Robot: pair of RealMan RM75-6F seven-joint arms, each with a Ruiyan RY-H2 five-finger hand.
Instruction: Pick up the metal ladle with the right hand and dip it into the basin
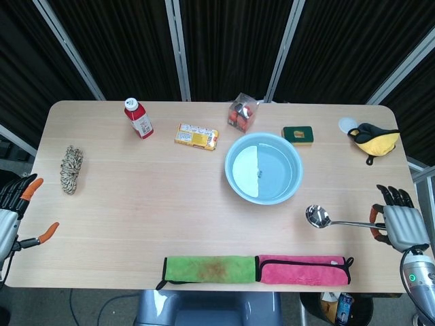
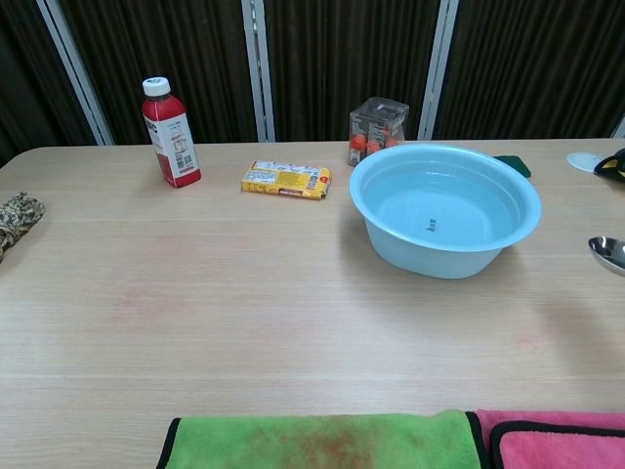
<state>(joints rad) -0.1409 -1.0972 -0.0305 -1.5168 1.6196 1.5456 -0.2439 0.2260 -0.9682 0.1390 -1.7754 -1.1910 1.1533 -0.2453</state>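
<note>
Right hand [image 1: 402, 227] is gripping the metal ladle [image 1: 340, 221] by the handle end, fingers wrapped on the grip at the near right edge of the table [image 1: 136, 204]. Ladle looks lifted: in the chest view only its bowl [image 2: 608, 251] is showing at the right border, with a faint shadow on the wood below it. Bowl is pointing left, sitting near and right of the basin [image 1: 264, 168], apart from it.

Left hand [image 1: 12, 210] is hanging off the table's near left corner, fingers spread, holding nothing.

Risks from here, as I'm judging them:
- Grip is right at the handle end, so the long lever could be twisting in the fingers; the ladle could roll or droop on the swing over.
- Basin rim is standing well proud of the table. Coming in low would be knocking the ladle bowl into the wall and shoving the basin, slopping whatever is in it.
- Basin is light plastic; a hard dip against the far wall could be tipping it toward the green sponge [image 1: 298, 134] and the clear snack box [image 1: 242, 113].
- Pink cloth [image 1: 302, 269] is lying just near of the ladle; a drop would land on the bare table.
</note>
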